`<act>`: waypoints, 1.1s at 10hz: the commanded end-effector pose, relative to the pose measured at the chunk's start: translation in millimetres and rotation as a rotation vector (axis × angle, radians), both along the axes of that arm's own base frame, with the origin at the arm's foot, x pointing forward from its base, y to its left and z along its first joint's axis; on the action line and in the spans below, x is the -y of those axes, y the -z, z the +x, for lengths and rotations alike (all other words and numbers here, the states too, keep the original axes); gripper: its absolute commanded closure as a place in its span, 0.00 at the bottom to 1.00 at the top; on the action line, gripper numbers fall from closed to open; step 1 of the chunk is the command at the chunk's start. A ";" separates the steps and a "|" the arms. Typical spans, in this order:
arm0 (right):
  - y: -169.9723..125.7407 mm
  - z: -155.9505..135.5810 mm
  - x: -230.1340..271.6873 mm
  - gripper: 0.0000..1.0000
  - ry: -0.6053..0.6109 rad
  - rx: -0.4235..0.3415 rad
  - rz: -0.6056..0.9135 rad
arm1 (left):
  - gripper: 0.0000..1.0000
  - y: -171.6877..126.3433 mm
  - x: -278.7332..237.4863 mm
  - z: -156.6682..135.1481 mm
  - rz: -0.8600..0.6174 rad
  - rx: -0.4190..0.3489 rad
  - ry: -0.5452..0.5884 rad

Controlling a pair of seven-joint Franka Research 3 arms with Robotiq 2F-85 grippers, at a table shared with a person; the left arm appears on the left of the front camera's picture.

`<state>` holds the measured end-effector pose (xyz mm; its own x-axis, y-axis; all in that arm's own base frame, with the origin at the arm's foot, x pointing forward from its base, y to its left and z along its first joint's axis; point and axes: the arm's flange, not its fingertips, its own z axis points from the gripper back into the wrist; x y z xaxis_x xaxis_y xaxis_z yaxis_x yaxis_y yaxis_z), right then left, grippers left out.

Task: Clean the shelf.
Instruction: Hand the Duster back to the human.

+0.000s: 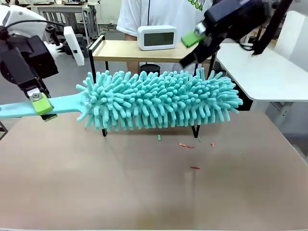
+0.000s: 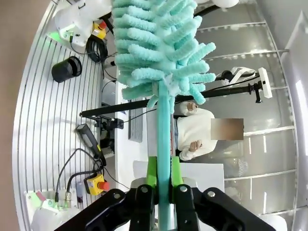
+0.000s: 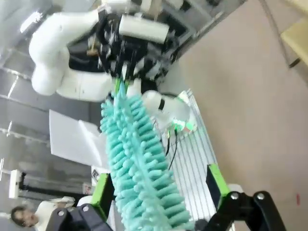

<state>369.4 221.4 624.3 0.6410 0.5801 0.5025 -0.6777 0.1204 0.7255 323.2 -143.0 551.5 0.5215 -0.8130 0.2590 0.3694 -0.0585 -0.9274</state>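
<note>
Left gripper (image 1: 42, 107) clenched on duster (image 1: 159, 100) handle in front view; right gripper (image 1: 192, 45) up high, jaws wide. Shelf (image 1: 118, 49) behind duster on bench (image 1: 154, 183), w/ clock (image 1: 157, 37) on top board, no readable digits. Left wrist: gripper (image 2: 163, 185) pads pinch handle. Right wrist: gripper (image 3: 159, 187) straddles duster head, not gripping.

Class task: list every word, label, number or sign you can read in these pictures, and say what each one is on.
None can be read.
Clock on the shelf: display blank.
Person's shirt: green print, cut off, unreadable.
</note>
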 end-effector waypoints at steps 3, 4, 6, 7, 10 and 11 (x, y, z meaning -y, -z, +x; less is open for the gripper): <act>7.8 -10.2 -5.4 0.00 -0.176 -0.035 -0.130 | 0.88 -5.0 -7.7 13.0 -0.044 -0.018 0.045; 12.9 -14.1 -7.9 0.00 -0.255 -0.073 -0.099 | 0.88 -1.7 -7.8 12.2 -0.034 -0.014 0.030; 17.4 -20.8 -10.6 0.00 -0.311 -0.096 -0.127 | 0.88 1.4 -6.7 13.8 -0.027 -0.003 -0.005; 18.8 -22.0 -10.8 0.00 -0.309 -0.100 -0.133 | 0.88 1.0 -5.7 13.2 -0.033 0.000 -0.008; 22.7 -20.7 -12.1 0.00 -0.284 -0.109 -0.146 | 0.88 -0.3 -4.3 12.1 -0.055 0.007 -0.016; 23.5 -19.9 -12.2 0.00 -0.287 -0.109 -0.142 | 0.88 0.2 -3.9 12.7 -0.054 0.004 -0.016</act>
<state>345.2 232.9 599.2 0.4939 0.7960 0.3499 -0.6089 0.0293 0.7927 336.9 -140.5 548.6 0.5296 -0.8043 0.2696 0.3634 -0.0721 -0.9288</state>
